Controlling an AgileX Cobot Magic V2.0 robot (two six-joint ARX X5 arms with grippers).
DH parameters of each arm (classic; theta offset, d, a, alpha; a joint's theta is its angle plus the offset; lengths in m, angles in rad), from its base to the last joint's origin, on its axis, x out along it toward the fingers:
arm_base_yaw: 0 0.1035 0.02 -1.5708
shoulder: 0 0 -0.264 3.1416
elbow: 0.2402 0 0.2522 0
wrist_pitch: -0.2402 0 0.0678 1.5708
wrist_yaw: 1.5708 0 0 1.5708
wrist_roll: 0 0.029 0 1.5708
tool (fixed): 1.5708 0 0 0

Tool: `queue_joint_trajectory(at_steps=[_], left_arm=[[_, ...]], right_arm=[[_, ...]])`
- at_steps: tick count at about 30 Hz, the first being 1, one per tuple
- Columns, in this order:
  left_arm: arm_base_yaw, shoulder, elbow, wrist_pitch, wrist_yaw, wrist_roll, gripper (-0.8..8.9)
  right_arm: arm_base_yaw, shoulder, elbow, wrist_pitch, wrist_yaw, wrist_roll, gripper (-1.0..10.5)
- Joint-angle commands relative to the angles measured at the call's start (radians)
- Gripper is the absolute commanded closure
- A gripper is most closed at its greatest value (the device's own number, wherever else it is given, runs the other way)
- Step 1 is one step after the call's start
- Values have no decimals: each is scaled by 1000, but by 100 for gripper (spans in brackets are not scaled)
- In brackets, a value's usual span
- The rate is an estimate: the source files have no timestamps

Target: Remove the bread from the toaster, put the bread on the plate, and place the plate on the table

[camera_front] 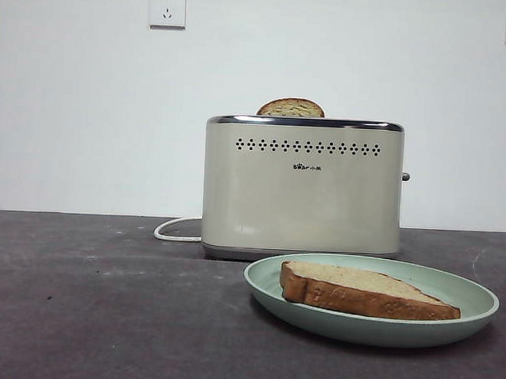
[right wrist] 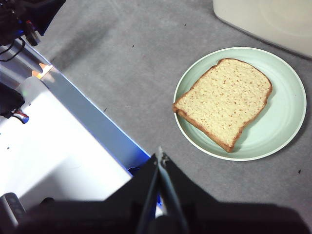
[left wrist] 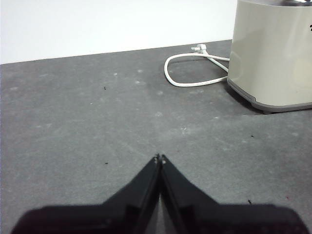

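Note:
The bread [camera_front: 362, 291] [right wrist: 224, 101], a whole brown slice, lies flat on the pale green plate [camera_front: 475, 300] [right wrist: 287, 122]. That plate rests on the dark table [camera_front: 97, 300], just in front of the cream toaster [camera_front: 302, 187] [left wrist: 273, 53] [right wrist: 273, 17]. A second slice [camera_front: 291, 108] shows only its domed top in the toaster slot. My left gripper [left wrist: 160, 157] is shut and empty above bare table left of the toaster. High above the table's edge, my right gripper [right wrist: 161, 155] is shut and empty, apart from the plate. Neither arm appears in the front view.
The toaster's white cord [camera_front: 174, 230] [left wrist: 187, 73] loops on the table at its left. A white wall with a socket [camera_front: 167, 8] stands behind. In the right wrist view the table's edge [right wrist: 92, 122] runs diagonally, with a white surface and dark equipment [right wrist: 24, 19] beyond.

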Motion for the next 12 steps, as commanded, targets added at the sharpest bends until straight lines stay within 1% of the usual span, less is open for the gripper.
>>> queue_joint_trajectory(at_steps=[1,9,11,12], left_arm=[[3,-3,-10,-1,-4,-7,817],[3,-3,-10,-1,-4,-7,817],[3,-3,-11,-1,-4,-7,817],[3,-3,-10,-1,-4,-7,817]], right_arm=[[1,-1,-1,3,3,-4,944],[1,-7,-1,2,3,-9,944],[-22,-25,-1,3,6,-9,944],[-43,-35,-1,6,7,-40,945]])
